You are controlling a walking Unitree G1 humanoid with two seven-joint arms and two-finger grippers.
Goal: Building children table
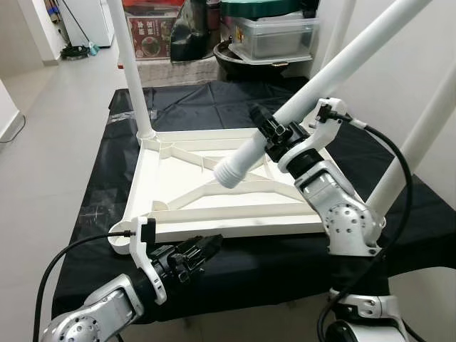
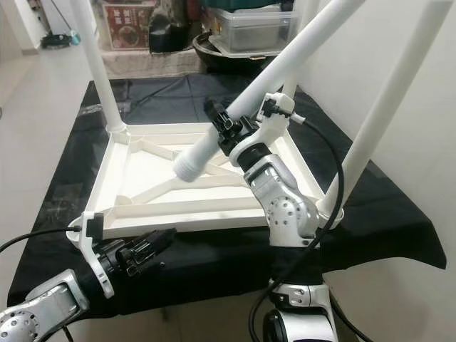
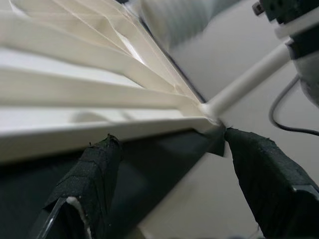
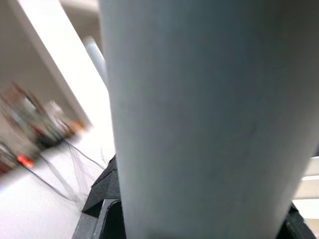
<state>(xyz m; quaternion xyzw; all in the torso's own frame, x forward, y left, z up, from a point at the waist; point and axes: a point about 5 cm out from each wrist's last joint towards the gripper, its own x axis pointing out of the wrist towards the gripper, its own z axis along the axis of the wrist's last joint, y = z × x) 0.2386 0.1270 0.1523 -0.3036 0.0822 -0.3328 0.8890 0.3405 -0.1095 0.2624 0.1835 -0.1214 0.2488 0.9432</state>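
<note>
The right gripper (image 1: 274, 134) is clamped around a loose white table leg (image 1: 313, 91), holding it slanted with its ribbed end above the upturned white tabletop (image 1: 206, 206) (two legs already stand at the far corners, one near the right front). The left gripper (image 1: 203, 251) hovers by the tabletop's near edge, fingers (image 3: 89, 174) spread and holding nothing. The tabletop lies on a black cloth (image 1: 107, 178). Behind, clear storage boxes (image 1: 274, 35) and a red carton (image 1: 146, 28) crowd a raised, cloth-covered surface.

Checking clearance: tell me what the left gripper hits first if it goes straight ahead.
Probably the tabletop's near edge; the open left gripper points at it from just below, though depth is unclear.
</note>
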